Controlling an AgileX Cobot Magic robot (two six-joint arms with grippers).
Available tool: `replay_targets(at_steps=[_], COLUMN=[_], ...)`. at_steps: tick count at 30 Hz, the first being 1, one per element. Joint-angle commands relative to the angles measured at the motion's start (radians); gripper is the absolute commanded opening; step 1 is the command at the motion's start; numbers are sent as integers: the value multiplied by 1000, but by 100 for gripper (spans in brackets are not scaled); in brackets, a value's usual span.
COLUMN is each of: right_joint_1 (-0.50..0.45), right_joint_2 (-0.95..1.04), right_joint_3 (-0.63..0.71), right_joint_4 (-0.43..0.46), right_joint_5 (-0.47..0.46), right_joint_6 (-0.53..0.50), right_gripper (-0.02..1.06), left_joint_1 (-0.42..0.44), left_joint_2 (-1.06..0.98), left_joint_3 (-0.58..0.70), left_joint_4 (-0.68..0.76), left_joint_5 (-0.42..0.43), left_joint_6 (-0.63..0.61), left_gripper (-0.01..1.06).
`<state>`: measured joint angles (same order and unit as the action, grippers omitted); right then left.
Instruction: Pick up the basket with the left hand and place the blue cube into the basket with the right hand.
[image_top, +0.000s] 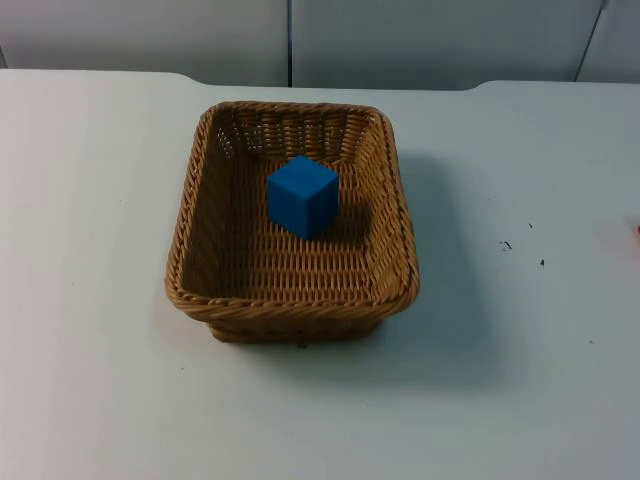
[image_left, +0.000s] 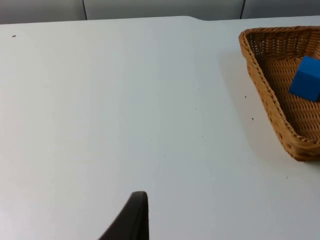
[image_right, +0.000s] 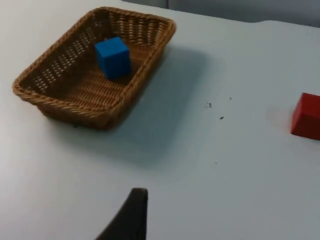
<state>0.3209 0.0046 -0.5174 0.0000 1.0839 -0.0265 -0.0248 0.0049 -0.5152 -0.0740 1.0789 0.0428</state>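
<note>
The table (image_top: 90, 380) was a white, smooth, matte surface running back to the grey wall, with a few small dark specks to the right of the basket.

The basket (image_top: 292, 310) sat on the table near the middle, somewhat toward the far edge. It was a rectangular tray of tan woven wicker with a braided rim and sloping open-weave walls, its long axis running from the near edge toward the far edge. No gripper touched it, and it looked to be resting flat on the table.

The cube (image_top: 303, 196) already lay inside the basket, on the woven floor near its middle, turned slightly so one edge faced forward. It was solid blue, matte, sharp-edged.

A red block (image_right: 306, 115) stood on the table well to the right of the basket, apart from it.

The left gripper (image_left: 131, 220) hung over bare table with the basket well off to its right. The right gripper (image_right: 130, 217) hung over the table with the basket ahead and to its left. Whether either pair of jaws was apart or together, I cannot tell. Judged from this, placement looked done, with both arms waiting clear; neither seemed clearly nearer.
</note>
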Motion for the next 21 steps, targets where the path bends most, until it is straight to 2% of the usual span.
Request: replay_targets(at_steps=[1, 8, 13, 21], right_joint_1=[-61, -226, -308, -320], right_joint_2=[-5, -5, -5, -5], right_joint_3=[10, 10, 10, 10], right_joint_4=[0, 0, 0, 0], right_joint_5=[-5, -5, -5, -5], right_joint_6=[2, 2, 2, 2], right_gripper=[105, 105, 105, 105], left_joint_1=[-7, -7, -7, -7], left_joint_2=[-5, -5, -5, -5], left_joint_3=[2, 2, 2, 2], left_joint_4=[-1, -1, -1, -1], left_joint_5=[0, 0, 0, 0], left_joint_6=[-7, -7, -7, -7], left_gripper=[105, 105, 105, 105])
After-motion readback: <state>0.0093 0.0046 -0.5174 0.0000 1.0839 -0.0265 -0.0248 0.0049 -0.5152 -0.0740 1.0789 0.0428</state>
